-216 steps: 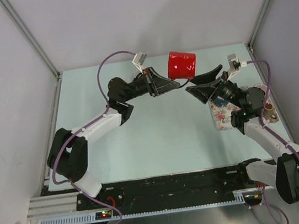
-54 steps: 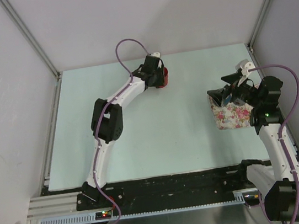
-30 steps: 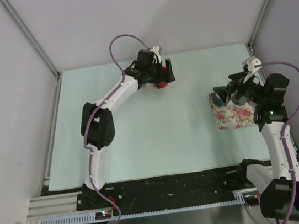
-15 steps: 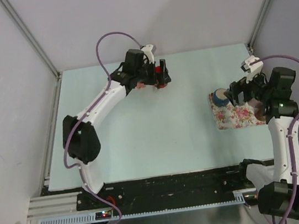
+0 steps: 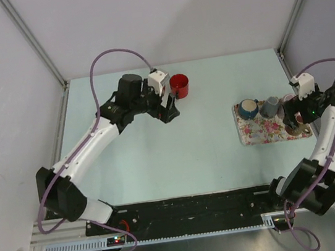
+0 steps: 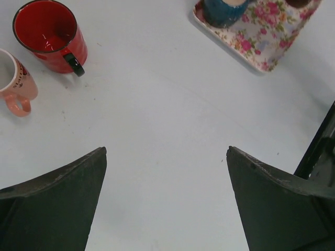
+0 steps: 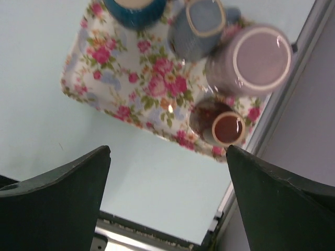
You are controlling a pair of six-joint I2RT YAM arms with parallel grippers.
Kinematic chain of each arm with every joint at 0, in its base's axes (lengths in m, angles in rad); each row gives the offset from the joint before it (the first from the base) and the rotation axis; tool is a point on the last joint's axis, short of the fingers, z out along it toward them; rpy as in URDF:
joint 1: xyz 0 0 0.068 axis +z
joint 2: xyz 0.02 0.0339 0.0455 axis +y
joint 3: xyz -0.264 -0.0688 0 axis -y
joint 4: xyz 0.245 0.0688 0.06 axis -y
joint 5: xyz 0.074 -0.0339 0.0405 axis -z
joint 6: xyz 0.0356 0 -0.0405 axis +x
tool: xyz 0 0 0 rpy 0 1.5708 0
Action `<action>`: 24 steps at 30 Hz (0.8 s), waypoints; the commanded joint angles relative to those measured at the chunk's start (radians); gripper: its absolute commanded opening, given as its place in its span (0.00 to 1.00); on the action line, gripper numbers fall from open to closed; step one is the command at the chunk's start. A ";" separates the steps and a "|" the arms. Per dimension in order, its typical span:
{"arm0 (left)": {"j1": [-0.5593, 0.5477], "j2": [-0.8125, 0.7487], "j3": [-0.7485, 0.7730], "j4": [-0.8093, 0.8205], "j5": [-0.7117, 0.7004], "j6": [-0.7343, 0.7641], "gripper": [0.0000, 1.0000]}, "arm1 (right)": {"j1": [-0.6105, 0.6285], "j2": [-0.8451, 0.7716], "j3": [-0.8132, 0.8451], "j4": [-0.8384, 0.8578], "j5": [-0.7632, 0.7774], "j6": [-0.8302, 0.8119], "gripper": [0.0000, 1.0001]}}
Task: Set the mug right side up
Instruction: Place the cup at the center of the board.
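As judged from the upturned mouth, progress: looks done, or very nearly.
Red mug (image 5: 179,86): upright on the table (image 5: 159,158) near the far edge, rim up, hollow interior open to the left wrist view.
Neighbour: white-and-pink mug (image 6: 13,83) just beside it, also mouth up; cannot tell whether touching.
Left gripper (image 6: 166,151): jaws spread wide, grasping nothing, hanging near the red mug and apart from it.
Right gripper (image 7: 167,149): likewise spread and empty, above the floral tray (image 5: 262,132) at the right side.
Left to do: apparently nothing on the mug itself; at most, drawing the arms clear.
Mug material: glossy red glaze or enamel, dark rim, dark loop handle, plain cylinder; probably hard and slippery.
Tray: rectangular, rounded corners, low raised rim, rose print.
Tray load: blue cup (image 5: 248,108), grey-blue cup (image 5: 268,107), lilac cup (image 7: 259,57), small brown cup (image 7: 225,128), all round and shiny.
Table surface: pale blue-green, smooth, matte.
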 commanded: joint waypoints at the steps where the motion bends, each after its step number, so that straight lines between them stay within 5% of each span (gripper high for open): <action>1: -0.001 -0.098 -0.043 -0.059 0.046 0.175 1.00 | -0.087 0.075 0.077 -0.138 0.029 -0.186 0.97; 13: -0.002 -0.234 -0.179 -0.109 0.050 0.298 1.00 | -0.100 0.184 0.083 -0.141 0.204 -0.424 0.97; 24: -0.001 -0.234 -0.218 -0.108 0.081 0.301 1.00 | -0.037 0.378 0.158 -0.051 0.291 -0.374 0.96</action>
